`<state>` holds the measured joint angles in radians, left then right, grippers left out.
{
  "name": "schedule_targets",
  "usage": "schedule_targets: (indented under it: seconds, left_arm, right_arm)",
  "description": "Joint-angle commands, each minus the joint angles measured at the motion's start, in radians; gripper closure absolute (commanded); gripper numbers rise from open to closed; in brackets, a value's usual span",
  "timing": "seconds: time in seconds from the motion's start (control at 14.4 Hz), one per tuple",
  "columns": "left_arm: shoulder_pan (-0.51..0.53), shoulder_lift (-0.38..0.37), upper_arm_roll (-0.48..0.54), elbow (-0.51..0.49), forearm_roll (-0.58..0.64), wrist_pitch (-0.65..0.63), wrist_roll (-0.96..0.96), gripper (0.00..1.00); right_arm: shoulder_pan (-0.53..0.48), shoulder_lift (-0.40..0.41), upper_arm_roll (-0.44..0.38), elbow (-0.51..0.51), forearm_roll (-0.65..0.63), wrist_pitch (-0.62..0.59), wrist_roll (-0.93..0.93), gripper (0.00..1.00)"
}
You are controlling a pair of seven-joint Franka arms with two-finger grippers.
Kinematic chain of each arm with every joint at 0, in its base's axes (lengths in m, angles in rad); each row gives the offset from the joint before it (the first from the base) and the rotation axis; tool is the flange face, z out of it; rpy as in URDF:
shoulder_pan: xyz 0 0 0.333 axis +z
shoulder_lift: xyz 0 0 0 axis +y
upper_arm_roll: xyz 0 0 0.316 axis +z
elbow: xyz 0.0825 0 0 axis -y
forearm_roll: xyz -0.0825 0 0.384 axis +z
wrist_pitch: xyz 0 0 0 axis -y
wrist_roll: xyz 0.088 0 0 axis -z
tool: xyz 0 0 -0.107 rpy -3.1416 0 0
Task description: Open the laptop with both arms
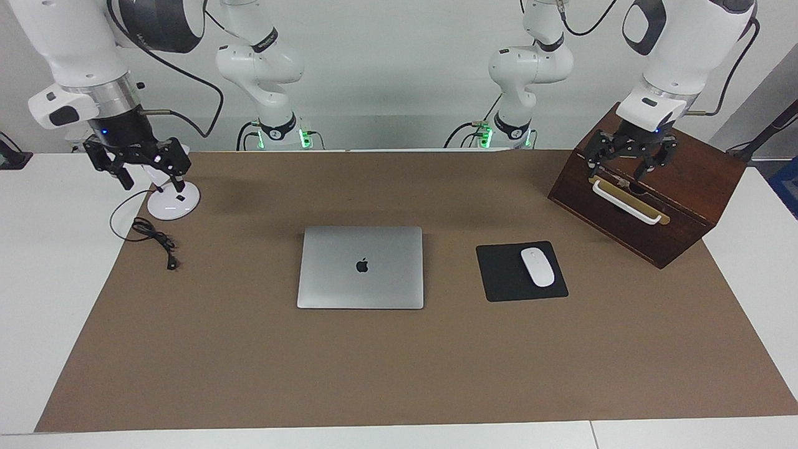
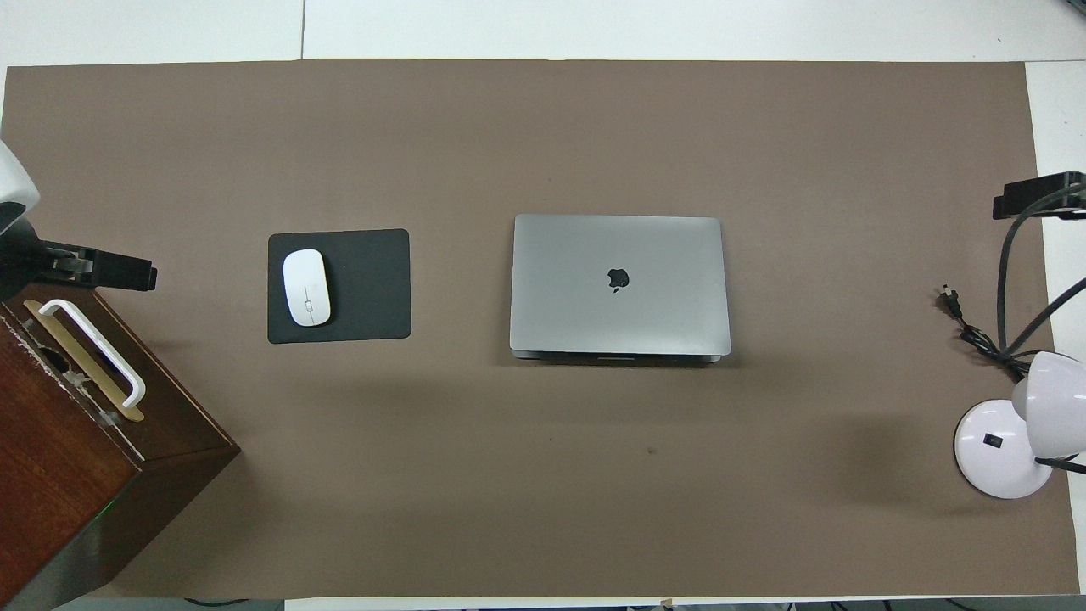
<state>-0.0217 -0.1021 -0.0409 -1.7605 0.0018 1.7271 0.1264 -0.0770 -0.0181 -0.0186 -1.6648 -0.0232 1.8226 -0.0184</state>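
Left hand (image 1: 631, 163) hangs over the wooden box (image 1: 679, 206) at the left arm's end of the bench (image 1: 399, 374), fingers apart, holding nothing. Right hand (image 1: 138, 163) hangs well in front of the lamp base (image 1: 173, 201) at the right arm's end, fingers also apart and empty. Both are well apart from the laptop (image 1: 361, 267).

Laptop lies shut, flat, mid-bench, roughly midway between the two hands, so neither arm looks clearly nearer. Long axis runs along the line from one arm's end to the other. In the overhead view the dark edge strip (image 2: 618, 360) faces the robots, but I can't tell whether that's hinge or lip. Mouse pad (image 1: 521, 272) with mouse (image 1: 537, 267) sits beside the laptop toward the left arm's end, so the left hand's path likely passes over it.
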Motion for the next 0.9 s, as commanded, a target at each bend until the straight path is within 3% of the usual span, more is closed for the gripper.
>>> schedule_targets:
  seconds: [0.0, 0.35, 0.42, 0.56, 0.76, 0.83]
  left_arm:
    - [-0.006, -0.025, 0.006, -0.027, -0.009, 0.002, -0.004, 0.00]
    - [-0.004, -0.025, 0.006, -0.027, -0.009, 0.002, -0.007, 0.02]
    - [-0.004, -0.025, 0.006, -0.027, -0.009, 0.002, -0.010, 0.12]
    - [0.002, -0.025, 0.007, -0.027, -0.009, -0.001, -0.014, 0.51]
    - [0.006, -0.025, 0.009, -0.027, -0.009, 0.008, -0.014, 0.96]
    - [0.006, -0.024, 0.009, -0.025, -0.009, 0.009, -0.016, 1.00]
  right_arm:
    - [-0.017, 0.000, 0.011, -0.074, 0.025, 0.116, 0.020, 0.00]
    - [-0.017, 0.010, 0.009, -0.177, 0.196, 0.285, 0.066, 0.00]
    - [-0.017, 0.013, 0.009, -0.191, 0.221, 0.314, 0.093, 0.00]
    - [-0.014, 0.023, 0.011, -0.229, 0.293, 0.362, 0.126, 0.00]
    - [-0.003, 0.023, 0.011, -0.315, 0.435, 0.480, 0.140, 0.00]
    - [-0.001, 0.026, 0.012, -0.340, 0.487, 0.506, 0.153, 0.00]
